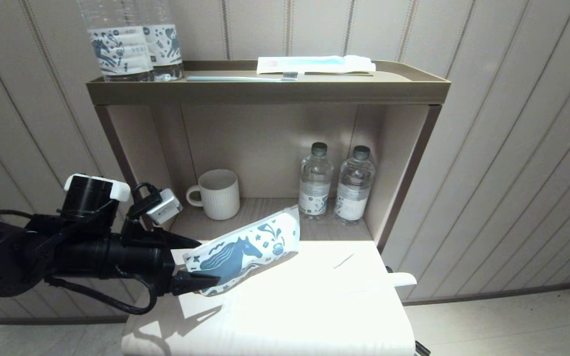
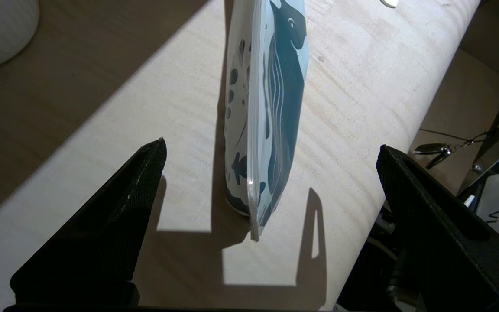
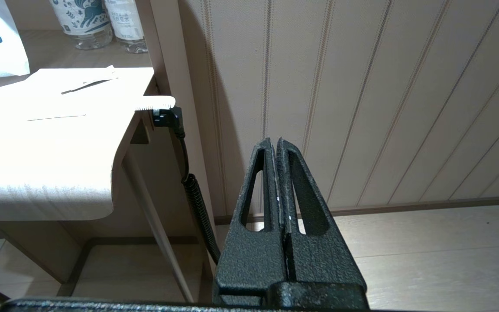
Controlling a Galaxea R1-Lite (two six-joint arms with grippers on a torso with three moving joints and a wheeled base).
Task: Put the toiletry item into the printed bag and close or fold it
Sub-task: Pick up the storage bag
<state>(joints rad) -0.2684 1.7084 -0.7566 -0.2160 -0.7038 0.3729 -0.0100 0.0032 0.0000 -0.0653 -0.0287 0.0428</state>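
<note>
- Your left claw [image 1: 203, 263] stands wide open at the bench's [image 1: 314, 316] left edge, one finger to each side of the near end of the bag [image 1: 243, 252]; the left wrist view shows clear gaps on both sides, so nothing is gripped.
- The bag [image 2: 271, 108] stands on edge, propped, not flat. Its long axis runs straight away from the left claw [image 2: 271, 173], toward the shelf's two small bottles [image 1: 337, 183]. Its sealed seam faces the claw, and the far end rises against the shelf edge.
- Your coming move turns on this: the bag's end lies dead ahead between the fingers, so closing them would likely pinch it across its thin side.
- The toiletry item [image 1: 403, 279] sticks out past the bench's right edge, well apart from the bag. It is washed out by glare in the head view. Its long axis runs roughly across the bench, rounded end pointing outward.
- The right claw [image 3: 279, 149], fingers pressed together and empty, hangs parked low beside the bench. By my reading it is the nearer arm to the item.
</note>
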